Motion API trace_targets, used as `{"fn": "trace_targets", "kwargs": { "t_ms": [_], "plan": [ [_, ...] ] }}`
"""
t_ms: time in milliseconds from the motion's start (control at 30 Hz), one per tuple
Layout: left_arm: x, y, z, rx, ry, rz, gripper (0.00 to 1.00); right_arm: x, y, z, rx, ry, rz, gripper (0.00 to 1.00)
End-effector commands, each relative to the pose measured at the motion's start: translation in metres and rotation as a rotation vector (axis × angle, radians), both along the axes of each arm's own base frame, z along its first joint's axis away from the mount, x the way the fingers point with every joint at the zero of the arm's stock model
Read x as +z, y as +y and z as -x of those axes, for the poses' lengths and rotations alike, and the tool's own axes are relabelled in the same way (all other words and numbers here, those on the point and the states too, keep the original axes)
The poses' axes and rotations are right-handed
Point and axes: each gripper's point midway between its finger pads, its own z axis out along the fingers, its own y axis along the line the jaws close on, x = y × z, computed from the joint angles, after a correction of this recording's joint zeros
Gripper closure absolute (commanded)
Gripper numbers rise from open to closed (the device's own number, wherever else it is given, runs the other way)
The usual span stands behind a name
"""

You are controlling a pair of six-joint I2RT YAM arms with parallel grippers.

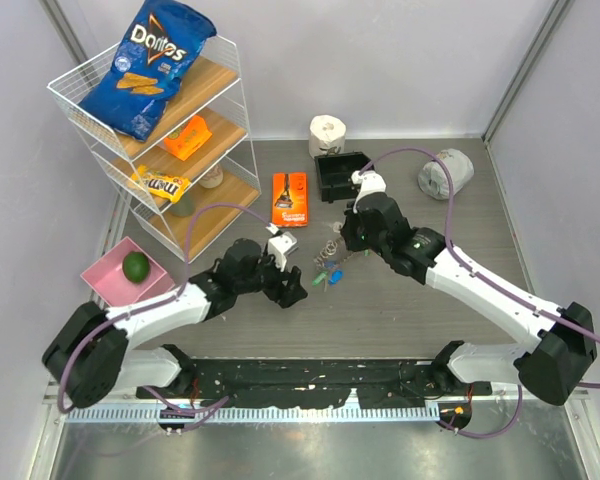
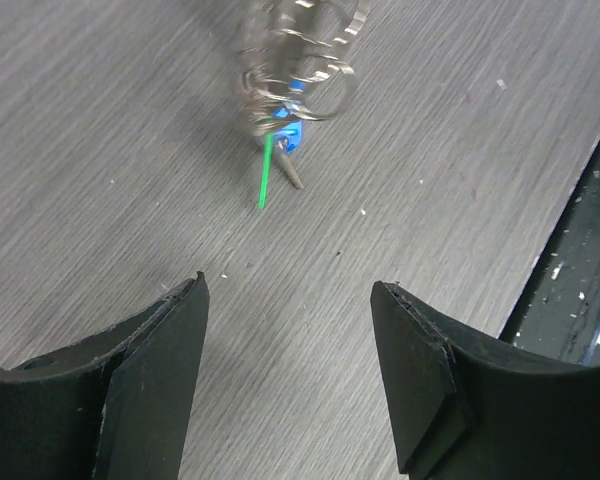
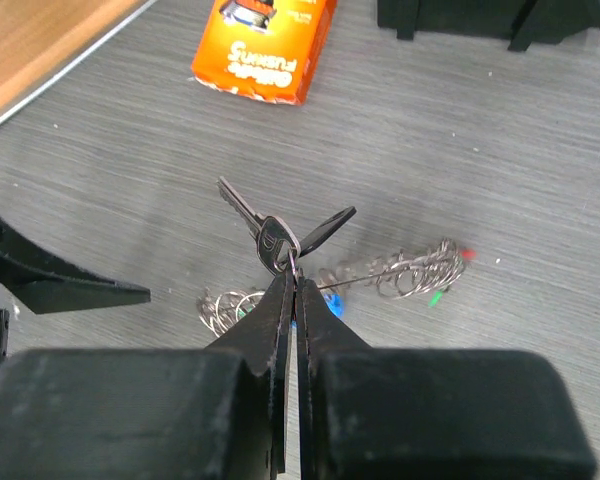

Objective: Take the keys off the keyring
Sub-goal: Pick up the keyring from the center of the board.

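The keyring [image 1: 332,250], a thin silver loop fringed with small rings, hangs lifted near the table's middle. My right gripper [image 3: 295,278] is shut on its wire, where a silver key [image 3: 271,240] and a black-headed key [image 3: 327,229] dangle just past the fingertips. Coils of the keyring [image 3: 412,270] trail to both sides. In the left wrist view the keyring [image 2: 300,45] hangs at the top, with a blue-headed key [image 2: 288,132] and a green piece [image 2: 266,172] dangling above the table. My left gripper [image 2: 290,295] is open and empty, a little short of those keys.
A wire shelf [image 1: 238,125] at the back left holds a Doritos bag [image 1: 150,65] and snack packs. A pink tray [image 1: 102,275] with an avocado [image 1: 136,265] sits left. An orange box [image 1: 290,198], a black tray [image 1: 330,185], a white roll [image 1: 327,133] and a grey bundle [image 1: 445,173] lie behind.
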Motion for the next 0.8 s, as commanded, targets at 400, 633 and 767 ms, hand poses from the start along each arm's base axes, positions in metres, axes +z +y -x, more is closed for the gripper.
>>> {"fn": "trace_targets", "kwargs": {
  "t_ms": [400,633,767],
  "plan": [
    [0.085,0.019,-0.015,0.101,-0.416,0.244,0.18,0.131,0.021,-0.007,0.045,-0.169,-0.212,0.95],
    [0.098,0.02,-0.02,0.091,-0.503,0.232,0.16,0.154,0.023,-0.002,0.075,-0.191,-0.234,0.95],
    [0.103,0.013,-0.024,0.063,-0.531,0.236,0.17,0.163,0.024,0.001,0.092,-0.195,-0.25,0.95]
  ]
}}
